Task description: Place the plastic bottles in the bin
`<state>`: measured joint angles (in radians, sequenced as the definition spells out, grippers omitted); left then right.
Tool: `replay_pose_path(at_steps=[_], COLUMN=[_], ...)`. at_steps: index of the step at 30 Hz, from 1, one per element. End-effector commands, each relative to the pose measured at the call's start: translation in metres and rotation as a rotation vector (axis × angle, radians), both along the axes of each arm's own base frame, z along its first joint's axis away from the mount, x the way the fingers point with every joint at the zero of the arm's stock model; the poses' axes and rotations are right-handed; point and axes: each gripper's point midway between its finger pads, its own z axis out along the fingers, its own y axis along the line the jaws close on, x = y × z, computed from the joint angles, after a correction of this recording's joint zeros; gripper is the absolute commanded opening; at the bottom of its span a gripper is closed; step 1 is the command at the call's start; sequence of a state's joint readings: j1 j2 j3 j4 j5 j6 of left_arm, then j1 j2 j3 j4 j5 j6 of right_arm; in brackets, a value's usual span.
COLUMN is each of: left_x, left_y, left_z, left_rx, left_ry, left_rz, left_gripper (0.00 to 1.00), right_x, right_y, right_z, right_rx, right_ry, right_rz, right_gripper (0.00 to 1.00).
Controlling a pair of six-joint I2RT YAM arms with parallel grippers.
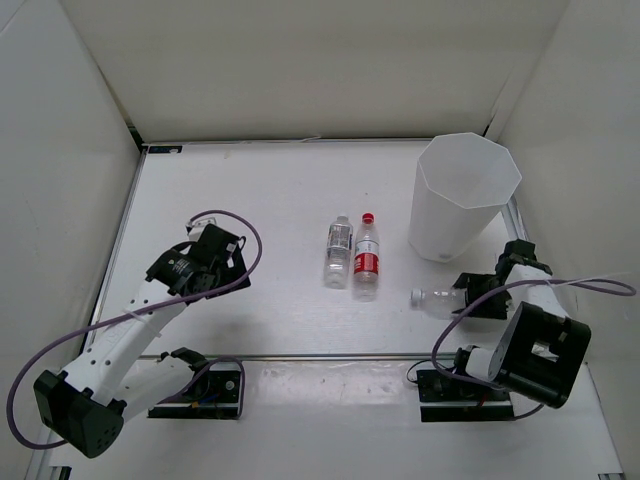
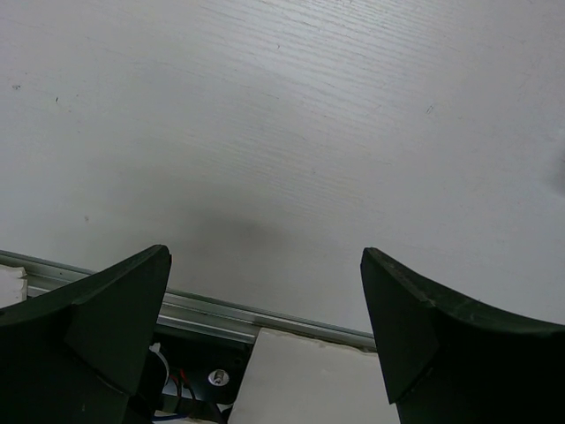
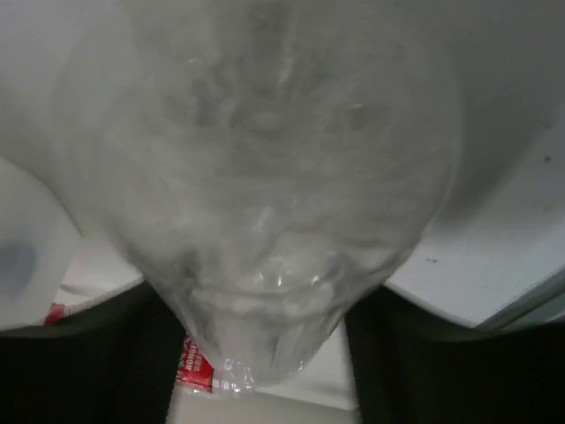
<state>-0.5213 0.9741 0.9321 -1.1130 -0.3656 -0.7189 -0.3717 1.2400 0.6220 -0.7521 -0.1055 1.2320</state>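
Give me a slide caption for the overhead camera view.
Right gripper straddles a lying clear bottle near the bin; a red-labelled bottle and a plain bottle lie mid-table; left gripper open.

White-capped bottle (image 1: 433, 298) lying between fingers of right gripper (image 1: 468, 297), cap pointing left. Clear bottle (image 1: 339, 250) and red-capped bottle (image 1: 367, 257) lying side by side, well left of gripper. Bin (image 1: 450, 228) standing upright just beyond gripper.

Top view's bright and even, shadows barely there; left wrist cam is sharp, faint shadow smudge on the table (image 2: 353, 132); right wrist cam's all mush, bottle (image 3: 256, 177) totally out of focus
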Motion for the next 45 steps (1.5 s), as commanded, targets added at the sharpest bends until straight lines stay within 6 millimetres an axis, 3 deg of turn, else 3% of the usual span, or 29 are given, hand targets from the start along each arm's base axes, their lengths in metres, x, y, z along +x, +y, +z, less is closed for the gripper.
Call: replay_pose_path(at_steps=[1, 2, 3, 5, 8, 10, 11, 14, 15, 18, 19, 20, 22, 23, 25, 26, 27, 28, 30, 32, 35, 36, 39, 40, 42, 43, 45], left_x=[0.002, 0.002, 0.002, 0.002, 0.006, 0.006, 0.006, 0.006, 0.006, 0.006, 0.007, 0.009, 0.011, 0.013, 0.024, 0.024, 0.032, 0.036, 0.045, 0.059, 0.082, 0.089, 0.107, 0.119, 0.132, 0.142, 0.148], left_y=[-0.002, -0.002, -0.002, -0.002, -0.004, -0.004, -0.004, -0.008, -0.010, -0.016, -0.019, -0.022, -0.026, -0.027, -0.034, -0.035, -0.039, -0.043, -0.055, -0.068, -0.092, -0.104, -0.117, -0.123, -0.133, -0.146, -0.167], left_z=[0.000, 0.000, 0.000, 0.000, 0.002, 0.002, 0.002, 0.002, 0.002, -0.002, -0.003, 0.001, 0.002, 0.005, 0.016, 0.013, 0.022, 0.021, 0.030, 0.030, 0.039, 0.049, 0.043, 0.047, 0.030, 0.035, 0.018], left_rx=[-0.003, -0.003, -0.003, -0.003, -0.007, -0.007, -0.007, -0.023, -0.032, -0.049, -0.056, -0.070, -0.077, -0.081, -0.089, -0.084, -0.090, -0.092, -0.125, -0.145, -0.201, -0.237, -0.238, -0.242, -0.226, -0.259, -0.244], left_ry=[-0.014, -0.014, -0.014, -0.014, -0.029, -0.029, -0.029, -0.029, -0.024, -0.001, 0.002, -0.006, 0.007, -0.001, -0.019, -0.008, -0.032, -0.015, -0.022, -0.022, -0.043, -0.057, -0.049, -0.080, -0.054, -0.073, -0.031], left_rz=[-0.013, -0.013, -0.013, -0.013, -0.021, -0.021, -0.021, -0.038, -0.043, -0.057, -0.061, -0.066, -0.072, -0.072, -0.098, -0.097, -0.107, -0.112, -0.128, -0.151, -0.191, -0.223, -0.249, -0.263, -0.304, -0.340, -0.395], left_gripper=[1.00, 1.00, 1.00, 1.00, 1.00, 1.00, 1.00, 1.00, 1.00, 1.00, 1.00, 1.00, 1.00, 1.00, 1.00, 1.00, 1.00, 1.00, 1.00, 1.00, 1.00, 1.00, 1.00, 1.00, 1.00, 1.00, 1.00], right_x=[0.006, 0.006, 0.002, -0.005, -0.018, -0.029, -0.024, -0.020, -0.015, 0.017, 0.027, 0.050, 0.070, 0.090, 0.116, 0.129, 0.135, 0.153, 0.170, 0.186, 0.192, 0.184, 0.164, 0.148, 0.119, 0.110, 0.090], right_y=[0.008, 0.010, 0.014, 0.025, 0.042, 0.062, 0.064, 0.068, 0.064, 0.035, 0.027, 0.011, -0.013, -0.028, -0.054, -0.061, -0.060, -0.071, -0.062, -0.058, -0.031, -0.025, 0.005, 0.013, 0.036, 0.045, 0.048], right_z=[0.005, 0.007, 0.016, 0.031, 0.072, 0.112, 0.152, 0.219, 0.265, 0.320, 0.370, 0.379, 0.405, 0.429, 0.454, 0.441, 0.456, 0.444, 0.435, 0.408, 0.376, 0.372, 0.369, 0.376, 0.364, 0.358, 0.352], right_rx=[0.024, 0.038, 0.046, 0.068, 0.081, 0.112, 0.067, 0.021, -0.054, -0.246, -0.368, -0.432, -0.600, -0.686, -0.829, -0.841, -0.882, -0.911, -0.951, -0.958, -0.918, -0.905, -0.856, -0.841, -0.761, -0.729, -0.696], right_ry=[-0.089, -0.099, -0.108, -0.145, -0.226, -0.337, -0.468, -0.642, -0.756, -0.832, -0.957, -0.948, -0.964, -0.993, -0.978, -0.928, -0.948, -0.885, -0.850, -0.771, -0.704, -0.682, -0.706, -0.737, -0.757, -0.757, -0.753], right_rz=[0.161, 0.177, 0.179, 0.245, 0.304, 0.360, 0.373, 0.367, 0.379, 0.384, 0.403, 0.405, 0.410, 0.395, 0.384, 0.398, 0.405, 0.405, 0.478, 0.546, 0.681, 0.716, 0.801, 0.810, 0.885, 0.904, 0.914], right_gripper=[0.50, 0.50, 0.39, 0.33, 0.22, 0.20, 0.20, 0.20, 0.20, 0.18, 0.18, 0.18, 0.18, 0.18, 0.18, 0.20, 0.20, 0.21, 0.31, 0.48, 1.00, 1.00, 1.00, 1.00, 1.00, 1.00, 1.00])
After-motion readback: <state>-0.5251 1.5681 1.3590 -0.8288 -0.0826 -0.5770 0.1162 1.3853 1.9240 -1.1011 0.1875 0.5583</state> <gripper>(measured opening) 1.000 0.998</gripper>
